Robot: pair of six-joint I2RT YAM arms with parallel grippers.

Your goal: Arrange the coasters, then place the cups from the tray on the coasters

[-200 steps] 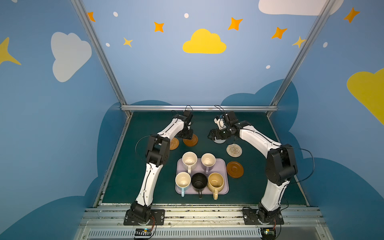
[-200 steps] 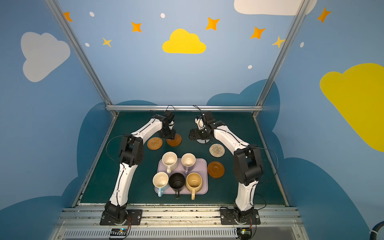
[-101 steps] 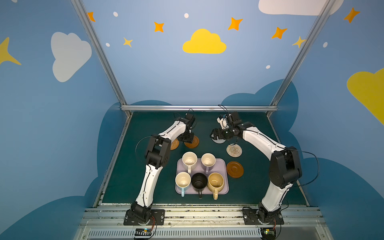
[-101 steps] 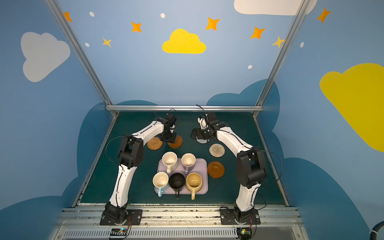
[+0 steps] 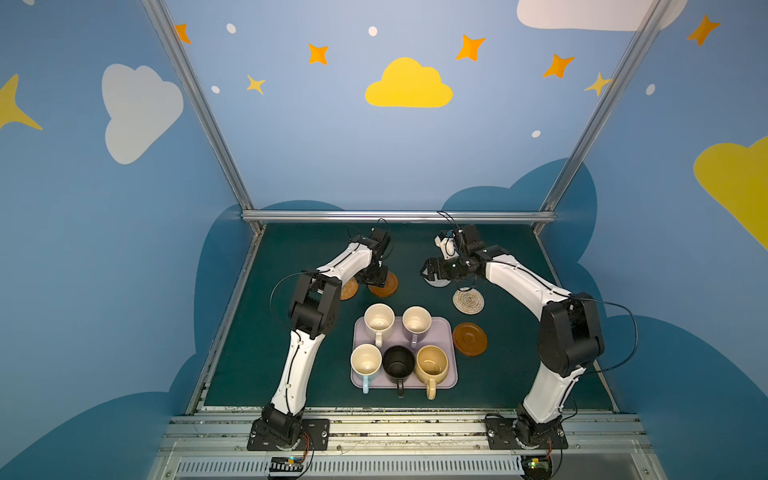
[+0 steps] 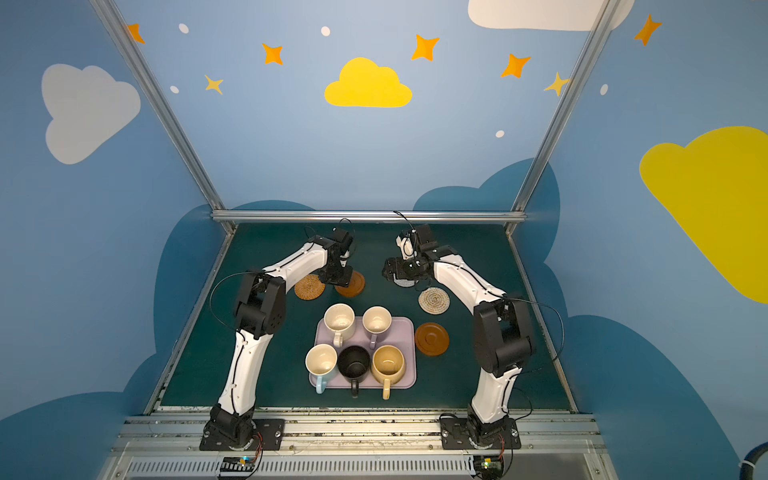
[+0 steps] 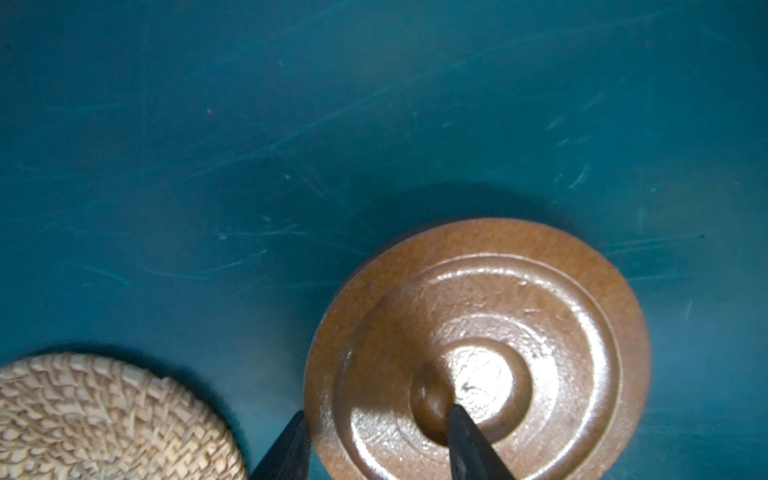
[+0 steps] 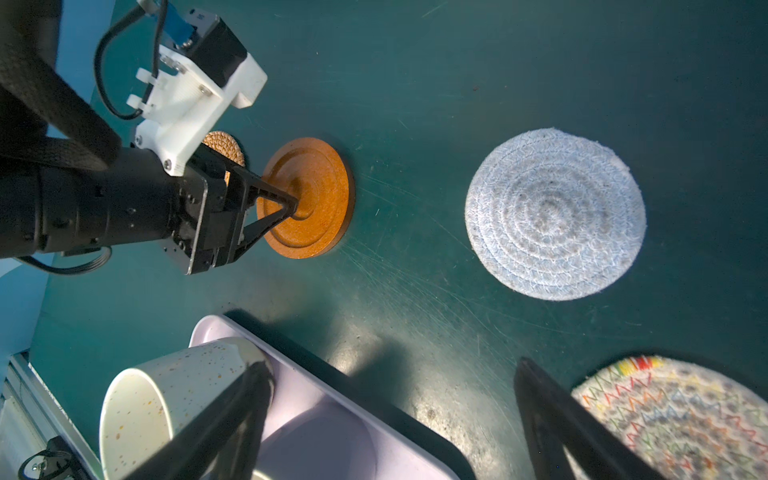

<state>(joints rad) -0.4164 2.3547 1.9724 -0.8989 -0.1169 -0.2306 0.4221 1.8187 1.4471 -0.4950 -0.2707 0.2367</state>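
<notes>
Shifted left claw (image 5: 376, 283) half-hides wooden coaster (image 5: 390, 285) beneath.

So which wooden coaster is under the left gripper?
The far wooden coaster, beside the orange woven coaster; the near wooden coaster lies beside the tray, untouched.

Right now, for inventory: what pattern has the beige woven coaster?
Beige coaster: multicoloured zigzag stitching, clearest in right wrist view.
</notes>
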